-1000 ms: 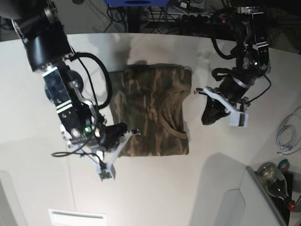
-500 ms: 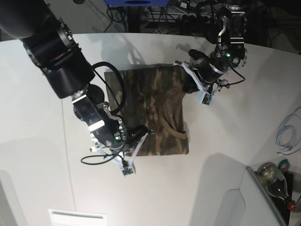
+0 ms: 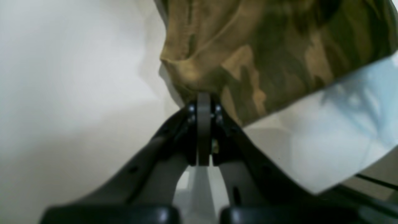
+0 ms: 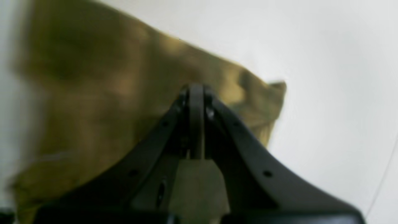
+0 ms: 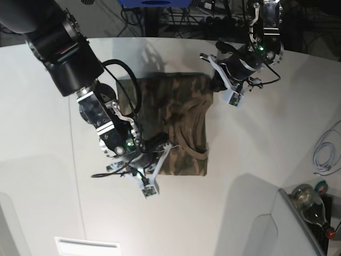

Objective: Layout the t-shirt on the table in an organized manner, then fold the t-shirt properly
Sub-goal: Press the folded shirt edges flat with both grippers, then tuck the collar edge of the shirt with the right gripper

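The camouflage t-shirt (image 5: 170,114) lies folded into a rectangle mid-table (image 5: 266,144), its tan collar (image 5: 192,133) rumpled toward the right edge. My left gripper (image 5: 213,89) is shut, its tip against the shirt's far right corner. The left wrist view shows its shut fingertips (image 3: 203,99) touching a bunched cloth edge (image 3: 192,71); a pinch cannot be made out. Also shut, my right gripper (image 5: 166,144) rests its tip on the near left part of the shirt. In the blurred right wrist view its fingertips (image 4: 196,90) lie over the cloth (image 4: 93,93).
A grey cable (image 5: 325,154) lies at the table's right edge. A bottle (image 5: 309,200) stands off the table at the lower right, beside a grey panel (image 5: 256,229). Dark cables and gear (image 5: 181,16) sit beyond the far edge.
Both arms have closed in on the shirt, left gripper to its far right corner, right gripper onto its near left. The shirt's right edge has slid left and the collar has bunched.
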`<state>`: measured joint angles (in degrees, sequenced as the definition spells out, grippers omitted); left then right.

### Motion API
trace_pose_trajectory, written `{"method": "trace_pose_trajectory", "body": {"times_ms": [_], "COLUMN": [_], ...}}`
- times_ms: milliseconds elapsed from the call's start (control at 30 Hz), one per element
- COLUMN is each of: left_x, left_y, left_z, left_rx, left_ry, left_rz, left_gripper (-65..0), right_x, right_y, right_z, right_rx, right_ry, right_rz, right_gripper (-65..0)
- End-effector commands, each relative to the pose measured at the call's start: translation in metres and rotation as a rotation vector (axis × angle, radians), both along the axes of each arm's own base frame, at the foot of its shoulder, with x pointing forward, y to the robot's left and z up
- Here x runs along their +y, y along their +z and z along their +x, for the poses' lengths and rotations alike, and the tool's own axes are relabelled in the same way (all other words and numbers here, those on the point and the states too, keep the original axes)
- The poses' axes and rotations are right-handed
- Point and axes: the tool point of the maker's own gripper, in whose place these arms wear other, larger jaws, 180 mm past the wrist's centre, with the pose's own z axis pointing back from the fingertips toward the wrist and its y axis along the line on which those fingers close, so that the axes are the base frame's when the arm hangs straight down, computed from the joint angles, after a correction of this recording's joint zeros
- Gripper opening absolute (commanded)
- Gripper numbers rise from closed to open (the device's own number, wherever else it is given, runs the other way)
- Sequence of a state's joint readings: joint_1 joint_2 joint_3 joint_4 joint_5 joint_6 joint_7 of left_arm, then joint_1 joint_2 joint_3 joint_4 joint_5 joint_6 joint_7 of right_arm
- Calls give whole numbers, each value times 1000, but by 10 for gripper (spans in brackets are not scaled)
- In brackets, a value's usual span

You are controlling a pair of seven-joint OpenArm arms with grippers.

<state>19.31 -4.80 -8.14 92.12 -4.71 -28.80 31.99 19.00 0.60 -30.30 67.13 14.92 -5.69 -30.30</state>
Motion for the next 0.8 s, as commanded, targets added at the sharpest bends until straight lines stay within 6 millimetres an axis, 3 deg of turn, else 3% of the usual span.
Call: {"method": "trace_pose_trajectory", "body": {"times_ms": [0,100,233,367,467,567,700,767], "left_x": [5,18,46,132,195,241,268,272], "left_y": [21,43,49,42,45,53,62,66], "left_z": [10,3,-23,-44,-58,-68,-76,-75], "left_rx": [-72,-121,-100,-44,-31,-43,-61,-65], "left_ry": [9,23,7,205,377,510,601,596], "left_rz": [-7,27,95,206,269,308,329,343], "left_gripper": [-650,-650,-650,-650,-650,-650,-650,-650], "right_x": [-1,2,-7,5,33,68,102,112], "right_y": [29,45,55,18,-1,-7,-14,-19], "right_z": [9,-34,-92,-133,-155,-173,-181,-179], "right_rx": [-69,-46,-46,67,113,122,133,144], "right_ry": [9,52,85,133,254,386,473,468], "right_rz": [19,44,75,62,21,-1,-19,-32], "right_gripper": [-650,-650,-650,-642,-542,-401,-287,-269]}}
